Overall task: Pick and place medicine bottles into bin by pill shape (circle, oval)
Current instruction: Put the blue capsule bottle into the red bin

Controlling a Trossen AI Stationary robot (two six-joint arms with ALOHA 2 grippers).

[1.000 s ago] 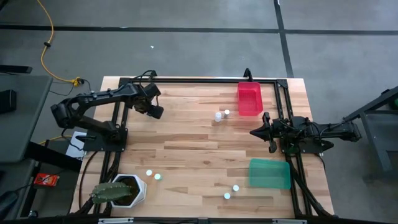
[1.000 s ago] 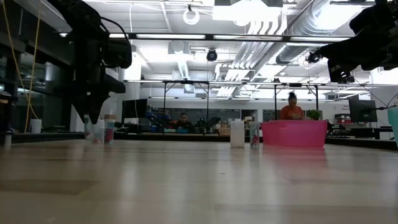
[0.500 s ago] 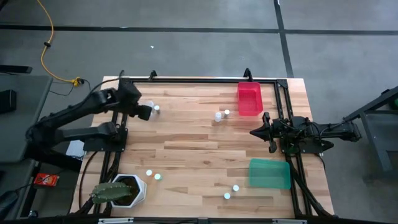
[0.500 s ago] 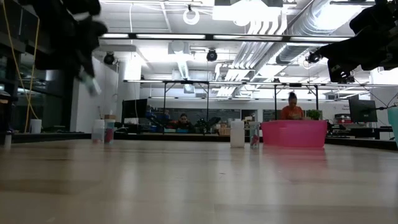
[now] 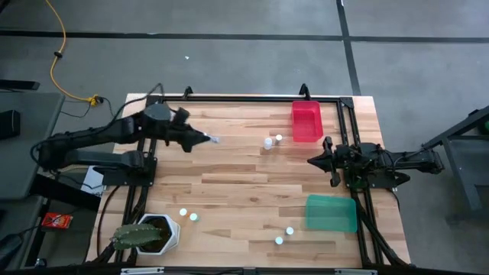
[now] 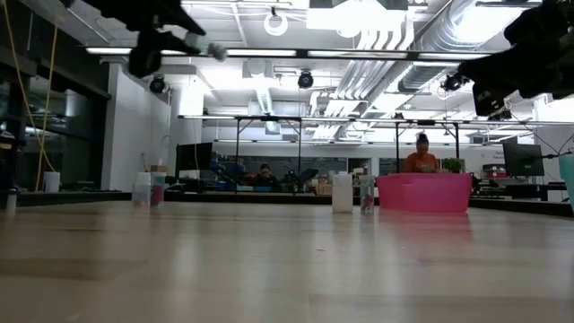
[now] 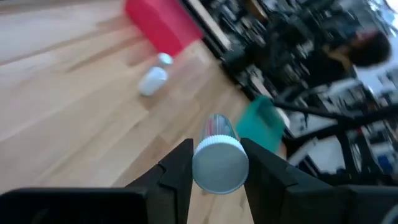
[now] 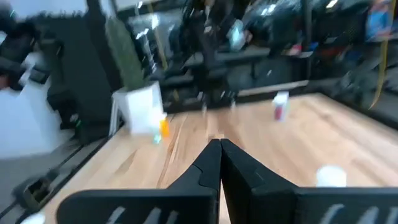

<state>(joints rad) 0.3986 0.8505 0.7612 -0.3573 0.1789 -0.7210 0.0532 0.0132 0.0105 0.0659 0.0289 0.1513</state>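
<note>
Left tool (image 7: 214, 165) carries a clenched medicine bottle (image 7: 219, 160) above the table (image 5: 244, 172), bound next for a handover to the right tool; right tool (image 8: 219, 163) waits shut.

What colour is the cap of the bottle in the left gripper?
White cap, clearest in the left wrist view.

Two dark jointed arms (image 5: 92, 141) — black cabling.

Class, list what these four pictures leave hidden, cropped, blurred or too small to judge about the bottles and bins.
1. Pill shape in the held bottle: the left wrist view shows mostly its white cap.
2. Pills in the table bottles: too small in the high view.
3. Inside of the red bin: in the low view its wall hides it.
4. Green bin: cropped by the low view's edge.
</note>
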